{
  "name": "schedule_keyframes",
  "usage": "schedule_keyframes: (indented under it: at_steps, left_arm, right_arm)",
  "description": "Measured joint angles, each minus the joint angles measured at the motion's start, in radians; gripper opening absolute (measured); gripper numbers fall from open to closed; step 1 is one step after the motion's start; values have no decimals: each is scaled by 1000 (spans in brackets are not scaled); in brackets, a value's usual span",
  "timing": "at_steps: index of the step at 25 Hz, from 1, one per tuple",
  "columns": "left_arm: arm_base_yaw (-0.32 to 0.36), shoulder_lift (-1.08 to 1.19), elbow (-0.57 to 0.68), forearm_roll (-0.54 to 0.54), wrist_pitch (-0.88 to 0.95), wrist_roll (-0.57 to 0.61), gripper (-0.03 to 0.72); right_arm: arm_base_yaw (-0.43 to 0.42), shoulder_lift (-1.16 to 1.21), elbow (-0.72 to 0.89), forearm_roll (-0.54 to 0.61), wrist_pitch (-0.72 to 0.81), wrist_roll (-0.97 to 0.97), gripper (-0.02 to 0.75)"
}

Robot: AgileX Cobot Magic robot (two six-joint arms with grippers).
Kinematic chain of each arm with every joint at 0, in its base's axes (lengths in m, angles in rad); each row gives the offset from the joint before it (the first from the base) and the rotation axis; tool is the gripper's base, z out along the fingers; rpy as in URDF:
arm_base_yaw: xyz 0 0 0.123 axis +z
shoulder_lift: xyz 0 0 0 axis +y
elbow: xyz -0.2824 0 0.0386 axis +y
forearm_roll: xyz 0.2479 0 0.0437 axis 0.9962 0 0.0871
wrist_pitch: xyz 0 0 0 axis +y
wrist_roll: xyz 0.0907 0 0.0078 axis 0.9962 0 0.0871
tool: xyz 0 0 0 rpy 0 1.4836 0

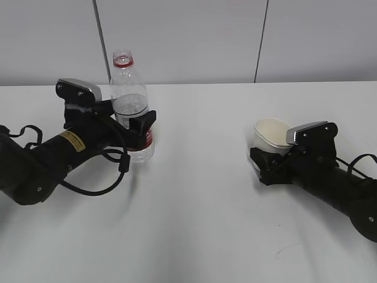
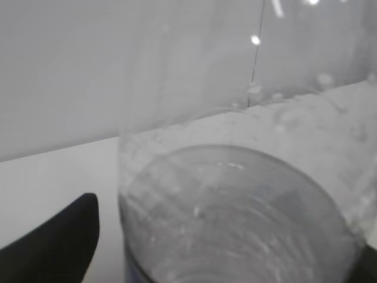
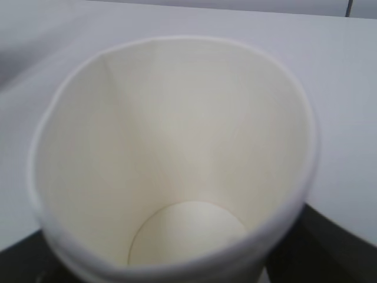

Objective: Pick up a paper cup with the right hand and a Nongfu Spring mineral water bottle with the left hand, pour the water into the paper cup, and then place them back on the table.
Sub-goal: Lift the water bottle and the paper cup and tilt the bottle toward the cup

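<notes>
The Nongfu Spring bottle [image 1: 129, 97] stands upright on the white table [image 1: 194, 230] at the left, with no cap and a red neck ring. Clear water shows in its lower part. My left gripper [image 1: 136, 128] is shut on the bottle at its label band. In the left wrist view the bottle [image 2: 235, 200] fills the frame, with one black finger [image 2: 53, 242] beside it. My right gripper [image 1: 272, 158] is shut on the paper cup [image 1: 270, 134], whose rim is squeezed oval. In the right wrist view the cup [image 3: 177, 135] is empty, with dark fingers [image 3: 321, 242] at its sides.
A grey panelled wall [image 1: 188, 35] runs along the table's far edge. Black cables [image 1: 112, 171] loop from the left arm onto the table. The table surface between the two arms is bare.
</notes>
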Motion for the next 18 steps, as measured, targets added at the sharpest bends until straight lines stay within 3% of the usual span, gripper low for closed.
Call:
schedule_keyframes:
  at_steps: [9, 18]
  left_arm:
    - [-8, 23, -19, 4, 0, -15, 402]
    - [-8, 24, -19, 13, 0, -15, 343]
  right_arm:
    - [0, 0, 0, -30, 0, 0, 507]
    - [0, 0, -9, -265, -2, 38, 507]
